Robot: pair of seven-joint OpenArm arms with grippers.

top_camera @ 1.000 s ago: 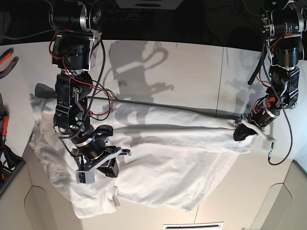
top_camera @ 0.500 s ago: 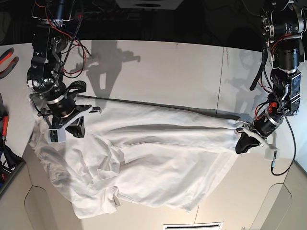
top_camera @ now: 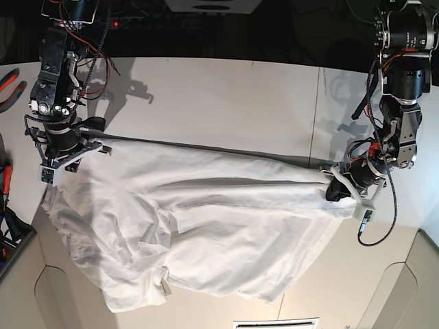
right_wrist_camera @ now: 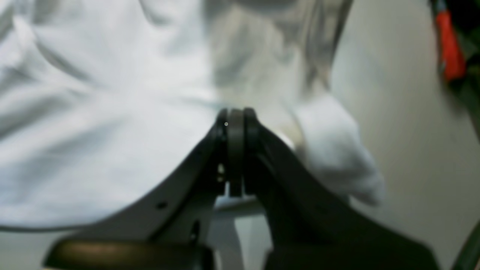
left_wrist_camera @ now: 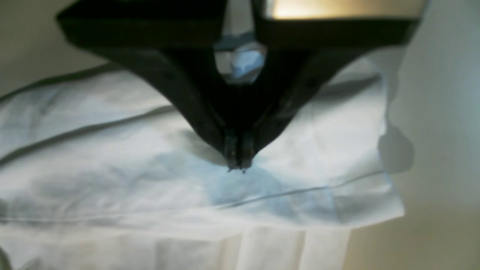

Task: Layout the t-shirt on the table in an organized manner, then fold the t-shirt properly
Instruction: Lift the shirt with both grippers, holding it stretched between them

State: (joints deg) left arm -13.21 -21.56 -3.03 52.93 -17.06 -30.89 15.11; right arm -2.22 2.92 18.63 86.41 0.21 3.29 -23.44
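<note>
The white t-shirt [top_camera: 206, 226] lies wrinkled across the table [top_camera: 226, 96], stretched in a long ridge from left to right. My left gripper [top_camera: 334, 190] is at the shirt's right end. In the left wrist view the left gripper [left_wrist_camera: 237, 167] is shut, its tips on or just over a flat corner of the t-shirt [left_wrist_camera: 112, 168], with no cloth bunched between them. My right gripper [top_camera: 63, 159] stands at the shirt's upper left corner. The right wrist view shows the right gripper [right_wrist_camera: 234, 114] shut against the t-shirt [right_wrist_camera: 93, 112]. Whether any cloth is pinched I cannot tell.
Red-handled pliers [top_camera: 10, 86] lie at the table's far left edge, and a red tool [right_wrist_camera: 448, 52] shows in the right wrist view. A dark bin [top_camera: 10, 240] sits at the lower left. A thin seam [top_camera: 319, 116] crosses the tabletop on the right.
My right arm has swung from the shirt's middle up to its upper left corner. The left gripper has shifted slightly left at the shirt's right end. Both stayed shut.
</note>
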